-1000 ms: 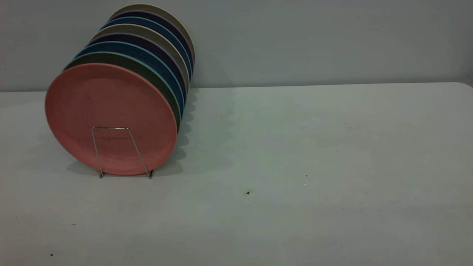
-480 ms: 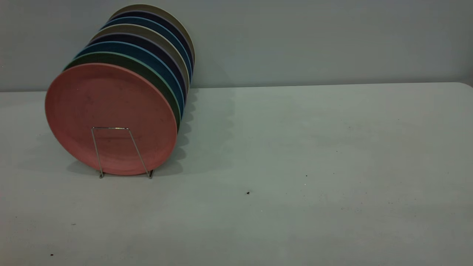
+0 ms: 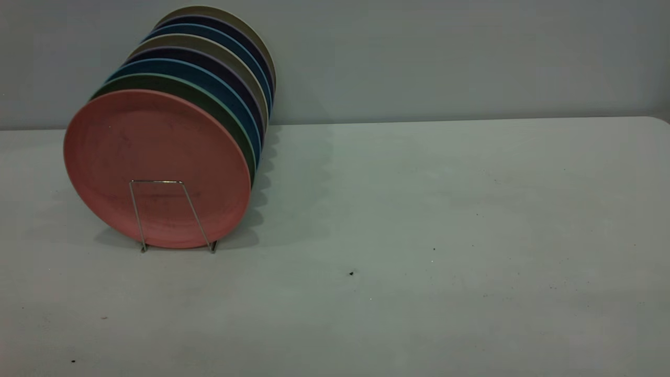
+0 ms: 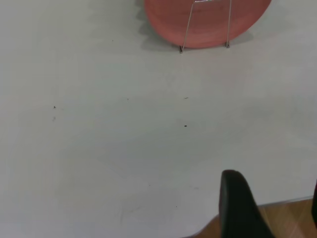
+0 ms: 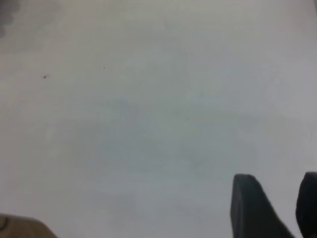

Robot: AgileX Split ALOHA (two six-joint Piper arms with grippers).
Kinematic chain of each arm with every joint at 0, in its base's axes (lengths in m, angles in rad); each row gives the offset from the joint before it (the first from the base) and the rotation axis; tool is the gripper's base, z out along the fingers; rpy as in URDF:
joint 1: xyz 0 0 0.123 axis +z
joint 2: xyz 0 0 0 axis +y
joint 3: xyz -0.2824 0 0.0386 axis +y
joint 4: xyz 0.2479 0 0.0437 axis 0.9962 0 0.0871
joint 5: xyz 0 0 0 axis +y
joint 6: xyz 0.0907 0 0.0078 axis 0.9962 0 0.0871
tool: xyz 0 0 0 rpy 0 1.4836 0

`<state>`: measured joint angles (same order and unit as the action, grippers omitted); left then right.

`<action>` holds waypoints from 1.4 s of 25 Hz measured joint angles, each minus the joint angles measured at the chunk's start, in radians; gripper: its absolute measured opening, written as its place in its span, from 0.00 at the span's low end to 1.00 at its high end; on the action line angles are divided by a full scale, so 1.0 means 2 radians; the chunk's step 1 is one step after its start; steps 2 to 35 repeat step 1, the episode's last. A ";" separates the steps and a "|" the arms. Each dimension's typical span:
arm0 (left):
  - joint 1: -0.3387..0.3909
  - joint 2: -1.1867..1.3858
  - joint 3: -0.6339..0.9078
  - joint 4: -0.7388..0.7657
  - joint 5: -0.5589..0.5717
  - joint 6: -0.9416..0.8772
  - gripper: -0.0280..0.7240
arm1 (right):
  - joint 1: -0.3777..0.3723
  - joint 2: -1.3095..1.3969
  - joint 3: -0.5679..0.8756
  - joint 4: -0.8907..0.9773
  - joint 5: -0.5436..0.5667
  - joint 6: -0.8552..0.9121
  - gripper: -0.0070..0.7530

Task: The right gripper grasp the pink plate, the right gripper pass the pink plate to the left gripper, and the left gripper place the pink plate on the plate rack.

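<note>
The pink plate (image 3: 157,157) stands upright in the front slot of the plate rack (image 3: 157,181), whose wire loop crosses its lower face. Its lower part and the rack (image 4: 182,48) also show far off in the left wrist view, where the plate (image 4: 208,29) is well away from my fingers. The left gripper (image 4: 272,198) is open and empty over the table's near edge. The right gripper (image 5: 277,193) is open and empty above bare table. Neither gripper shows in the exterior view.
Behind the pink plate stand a teal-green plate (image 3: 172,80) and several blue, dark and beige plates (image 3: 209,42) in a row. The grey table (image 3: 419,209) spreads to the right. Wooden floor (image 4: 292,218) shows past the table edge.
</note>
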<state>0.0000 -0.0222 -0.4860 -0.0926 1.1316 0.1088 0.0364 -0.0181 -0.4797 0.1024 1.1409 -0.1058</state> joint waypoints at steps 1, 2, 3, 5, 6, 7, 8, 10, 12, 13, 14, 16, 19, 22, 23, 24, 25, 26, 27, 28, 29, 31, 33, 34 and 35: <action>0.000 0.000 0.000 0.000 0.000 0.000 0.56 | 0.000 0.000 0.000 0.000 0.000 0.000 0.33; 0.000 0.000 0.000 0.000 0.000 0.000 0.56 | 0.000 0.000 0.000 0.000 0.000 0.000 0.33; 0.000 0.000 0.000 0.000 0.000 0.000 0.56 | 0.000 0.000 0.000 0.000 0.000 0.000 0.33; 0.000 0.000 0.000 0.000 0.000 0.000 0.56 | 0.000 0.000 0.000 0.000 0.000 0.000 0.33; 0.000 0.000 0.000 0.000 0.000 0.000 0.56 | 0.000 0.000 0.000 0.000 0.000 0.000 0.33; 0.000 0.000 0.000 0.000 0.000 0.000 0.56 | 0.000 0.000 0.000 0.000 0.000 0.000 0.33; 0.000 0.000 0.000 0.000 0.000 0.000 0.56 | 0.000 0.000 0.000 0.000 0.000 0.000 0.33; 0.000 0.000 0.000 0.000 0.000 0.000 0.56 | 0.000 0.000 0.000 0.000 0.000 0.000 0.33; 0.000 0.000 0.000 0.000 0.000 0.000 0.56 | 0.000 0.000 0.000 0.000 0.000 0.000 0.33; 0.000 0.000 0.000 0.000 0.000 0.000 0.56 | 0.000 0.000 0.000 0.000 0.000 0.000 0.33; 0.000 0.000 0.000 0.000 0.000 0.000 0.56 | 0.000 0.000 0.000 0.000 0.000 0.000 0.33; 0.000 0.000 0.000 0.000 0.000 0.000 0.56 | 0.000 0.000 0.000 0.000 0.000 0.000 0.33; 0.000 0.000 0.000 0.000 0.000 0.000 0.56 | 0.000 0.000 0.000 0.000 0.000 0.000 0.33; 0.000 0.000 0.000 0.000 0.000 0.000 0.56 | 0.000 0.000 0.000 0.000 0.000 0.000 0.33; 0.000 0.000 0.000 0.000 0.000 0.000 0.56 | 0.000 0.000 0.000 0.000 0.000 0.000 0.33; 0.000 0.000 0.000 0.000 0.000 0.000 0.56 | 0.000 0.000 0.000 0.000 0.000 0.000 0.33; 0.000 0.000 0.000 0.000 0.000 0.000 0.56 | 0.000 0.000 0.000 0.000 0.000 0.000 0.33; 0.000 0.000 0.000 0.000 0.000 0.000 0.56 | 0.000 0.000 0.000 0.000 0.000 0.000 0.33; 0.000 0.000 0.000 0.000 0.000 0.000 0.56 | 0.000 0.000 0.000 0.000 0.000 0.000 0.33; 0.000 0.000 0.000 0.000 0.000 0.000 0.56 | 0.000 0.000 0.000 0.000 0.000 0.000 0.33; 0.000 0.000 0.000 0.000 0.000 0.000 0.56 | 0.000 0.000 0.000 0.000 0.000 0.000 0.33; 0.000 0.000 0.000 0.000 0.000 0.000 0.56 | 0.000 0.000 0.000 0.000 0.000 0.000 0.33; 0.000 0.000 0.000 0.000 0.000 0.000 0.56 | 0.000 0.000 0.000 0.000 0.000 0.000 0.33; 0.000 0.000 0.000 0.000 0.000 0.000 0.56 | 0.000 0.000 0.000 0.000 0.000 0.000 0.33; 0.000 0.000 0.000 0.000 0.000 0.000 0.56 | 0.000 0.000 0.000 0.000 0.000 0.000 0.33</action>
